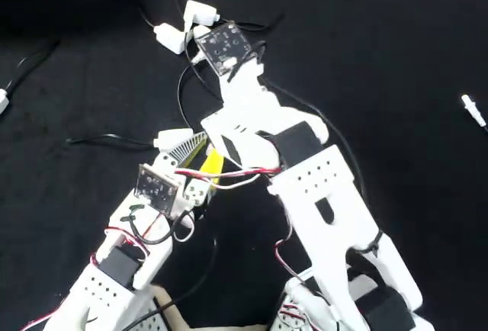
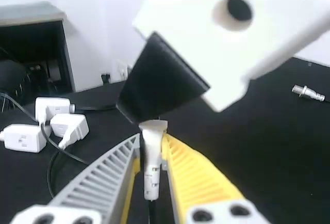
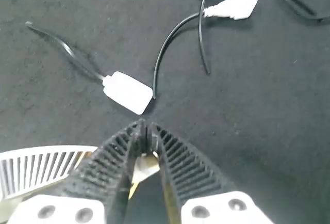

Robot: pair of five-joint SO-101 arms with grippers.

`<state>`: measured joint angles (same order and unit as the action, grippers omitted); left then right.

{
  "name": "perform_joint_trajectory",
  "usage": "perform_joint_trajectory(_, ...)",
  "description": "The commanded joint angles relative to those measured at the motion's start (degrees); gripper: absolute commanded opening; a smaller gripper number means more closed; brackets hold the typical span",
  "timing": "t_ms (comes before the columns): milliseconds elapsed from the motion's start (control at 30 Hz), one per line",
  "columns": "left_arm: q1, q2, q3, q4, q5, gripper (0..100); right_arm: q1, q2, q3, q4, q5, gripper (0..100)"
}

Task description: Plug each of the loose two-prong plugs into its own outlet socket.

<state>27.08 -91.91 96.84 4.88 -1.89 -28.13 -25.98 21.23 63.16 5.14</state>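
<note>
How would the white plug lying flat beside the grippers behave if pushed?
The white plug looks small and flat, so it would probably slide, not roll. Its thin black cord lies slack on the table, so it is likely floppy and may tug the plug sideways.

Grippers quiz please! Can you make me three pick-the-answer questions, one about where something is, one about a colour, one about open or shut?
1. Where is the little white plug?
A. In a wall socket
B. Between the left gripper's fingers
C. Under a box

2. What colours are those fingers?
A. Both red
B. Both green
C. One grey, one yellow

3. How is the right gripper?
A. Shut
B. Wide open
C. Holding a cup

Answers: 1 B, the fingers squeeze it on both sides; 2 C, the ribbed sides show grey and yellow; 3 A, its black tips meet.
</note>
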Motion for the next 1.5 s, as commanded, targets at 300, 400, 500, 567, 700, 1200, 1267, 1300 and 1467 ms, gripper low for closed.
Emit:
perform_joint_trajectory(300,0.7,-1.0,1.1,-0.7,-0.2,3,5.2,1.5,-0.8,-1.1,0.4,1.2)
perform_joint_trajectory(400,0.7,-1.0,1.1,-0.7,-0.4,3,5.1,1.5,-2.1,-0.9,0.1,1.2)
perform_joint_trajectory(500,0.7,-0.9,1.1,-0.7,-0.4,3,5.3,1.5,-3.6,-1.1,-0.1,1.4)
perform_joint_trajectory(567,0.7,-0.9,1.1,-0.7,-0.4,3,5.4,1.5,-4.8,-1.1,-0.1,1.5)
perform_joint_trajectory(700,0.7,-0.4,1.1,-0.7,-0.2,3,5.5,1.8,-7.4,-1.1,-5.5,1.6)
perform_joint_trajectory(1200,-10.9,-0.4,-1.0,1.1,11.5,3,26.8,1.9,3.6,-5.4,-10.7,37.1)
perform_joint_trajectory(1267,-14.9,-0.3,-5.4,8.5,15.6,3,31.8,1.9,8.7,-7.9,-11.9,37.1)
perform_joint_trajectory(1300,-16.2,-0.3,-8.1,14.0,16.6,3,34.3,1.9,11.7,-9.8,-13.5,37.1)
perform_joint_trajectory(1467,-18.6,-0.3,-18.5,31.6,21.8,3,41.0,1.9,27.1,-23.0,-17.3,37.1)
